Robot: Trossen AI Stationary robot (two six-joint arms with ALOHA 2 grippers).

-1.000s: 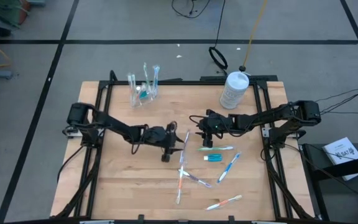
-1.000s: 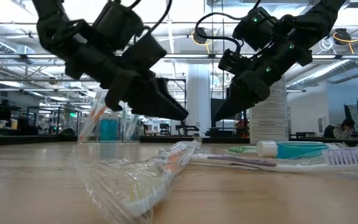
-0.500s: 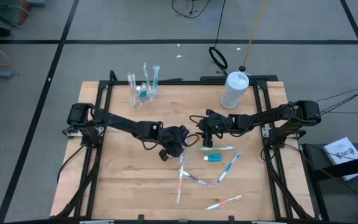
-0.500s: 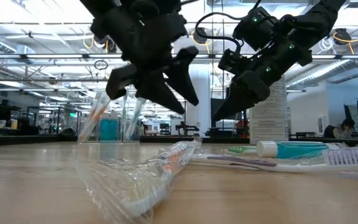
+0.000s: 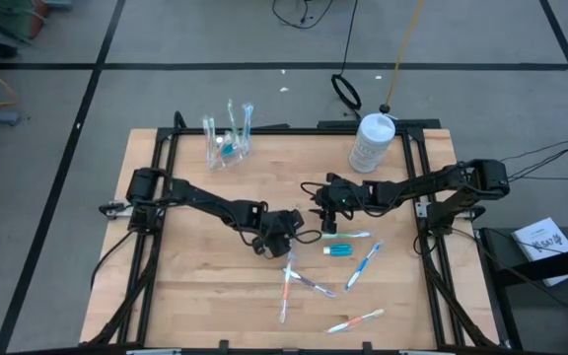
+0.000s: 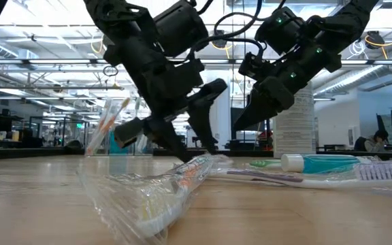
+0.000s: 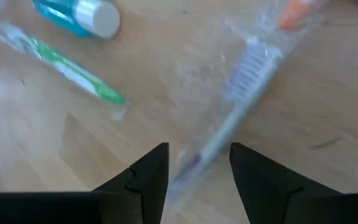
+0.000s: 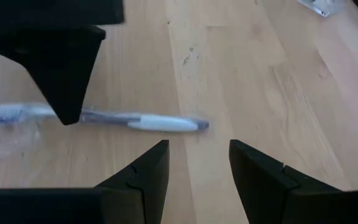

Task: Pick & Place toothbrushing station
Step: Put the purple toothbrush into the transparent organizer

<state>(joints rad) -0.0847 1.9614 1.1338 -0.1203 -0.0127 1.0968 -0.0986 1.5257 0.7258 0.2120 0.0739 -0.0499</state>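
Several toothbrushes lie loose on the wooden table, among them a green one [image 5: 344, 235], a blue one [image 5: 363, 264] and an orange one [image 5: 355, 320]. A teal toothpaste tube [image 5: 338, 251] lies between them. The clear cup [image 5: 227, 148] stands at the far left with brushes in it. My left gripper [image 7: 199, 168] is open and tipped down over a clear-wrapped pale toothbrush [image 7: 232, 118], one finger on either side of its handle; whether they touch the wrapper I cannot tell. My right gripper [image 5: 328, 214] hangs open just beyond, above the table.
A large white bottle [image 5: 371, 141] stands at the far right corner. An orange-and-white wrapped brush [image 6: 162, 194] and a purple one [image 5: 311, 284] cross near the table's middle front. Black frame rails [image 5: 156, 197] run along the left and right edges.
My left gripper has come almost straight down, rolled about its own line and tipped downward until its open fingers stand low over the wrapped pale toothbrush. The toothbrushes lie as before.
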